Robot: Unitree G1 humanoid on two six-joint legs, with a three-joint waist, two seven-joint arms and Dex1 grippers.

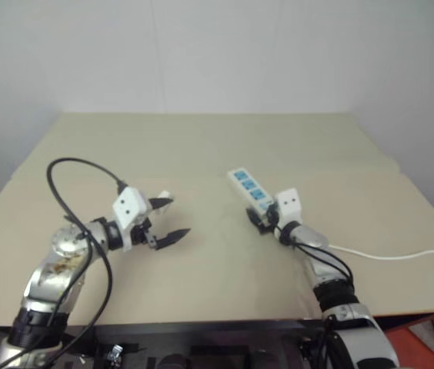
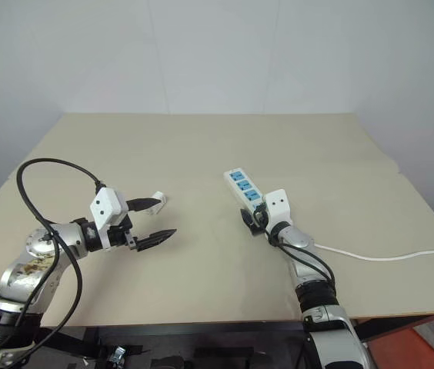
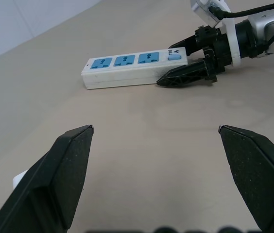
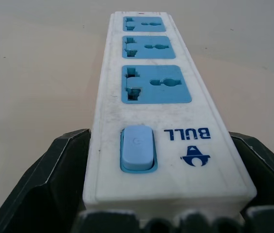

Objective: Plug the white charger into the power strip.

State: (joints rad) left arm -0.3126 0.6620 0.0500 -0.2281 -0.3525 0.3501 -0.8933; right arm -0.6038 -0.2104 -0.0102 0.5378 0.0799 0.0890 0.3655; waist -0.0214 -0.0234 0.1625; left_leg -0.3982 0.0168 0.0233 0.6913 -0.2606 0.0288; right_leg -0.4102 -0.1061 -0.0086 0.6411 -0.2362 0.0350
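Observation:
The power strip is a white bar with three blue sockets, lying flat right of the table's middle with its switch end toward me. My right gripper is open and straddles that switch end, one black finger along each long side, close to the casing. My left gripper hovers open and empty over the left part of the table, pointing toward the strip. The white charger is a small white block on the table just beyond the left gripper's far finger, partly hidden by a finger in the left wrist view.
The beige table has bare surface between the two grippers. The strip's thin white cord runs off toward the right edge. A black cable loops above my left arm. A white wall stands behind the table.

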